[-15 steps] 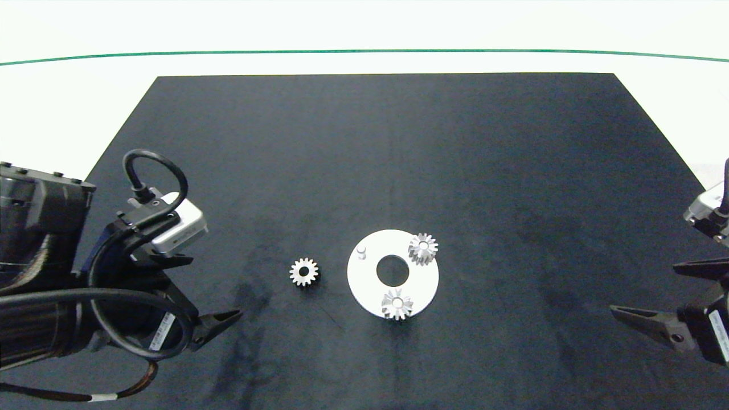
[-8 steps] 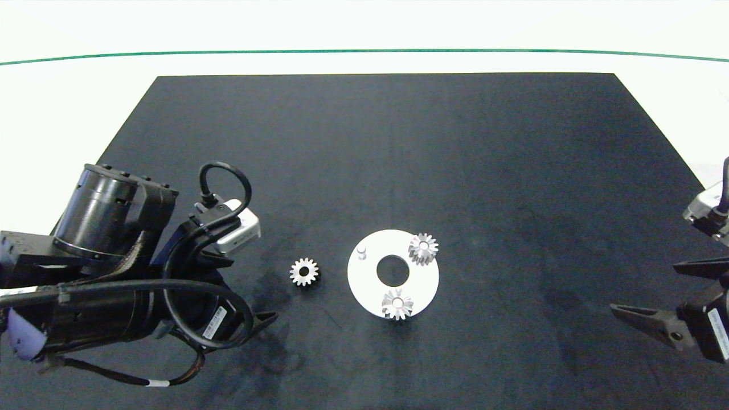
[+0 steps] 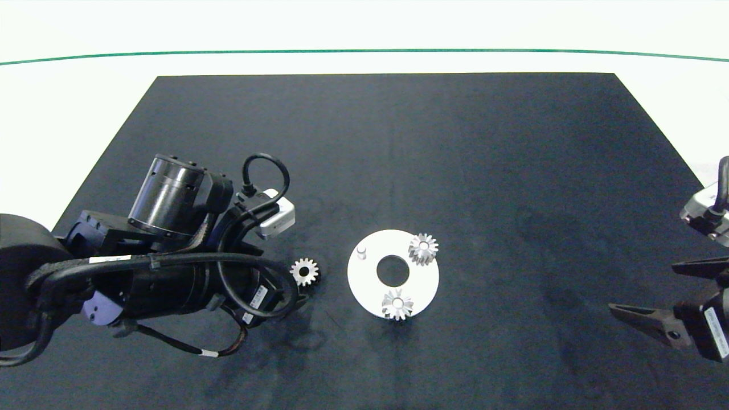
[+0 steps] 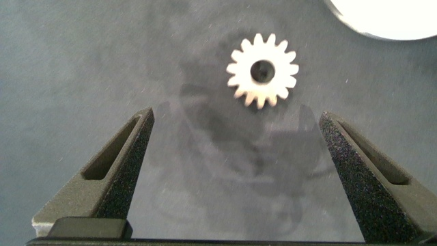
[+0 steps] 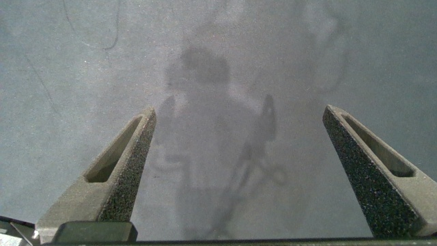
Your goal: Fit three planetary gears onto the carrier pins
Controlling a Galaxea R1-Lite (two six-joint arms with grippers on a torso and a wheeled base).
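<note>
Silvery teeth mark 3 planetary gears in the head view: 2 sit on the white disc [image 3: 393,274], one at its far right [image 3: 423,249] and one at its near edge [image 3: 397,304], while the third, the loose gear [image 3: 304,271], lies flat on the black mat [image 3: 398,148] just left of the disc. 1 bare carrier pin [image 3: 361,252] stands at the disc's far left, apart from both seated gears.

From above, the left arm hides its own fingers; the left wrist view shows what that view cannot: the left gripper [image 4: 235,154] spread wide, empty, with the loose gear [image 4: 263,70] lying beyond the fingertips, not yet between them, and the disc's rim [image 4: 389,17] at a corner.

At the mat's right edge the right gripper [image 3: 649,296] is parked, well apart from the disc, its fingers [image 5: 116,178] spread over bare mat.

Open mat lies on the far side and to the right of the disc.
</note>
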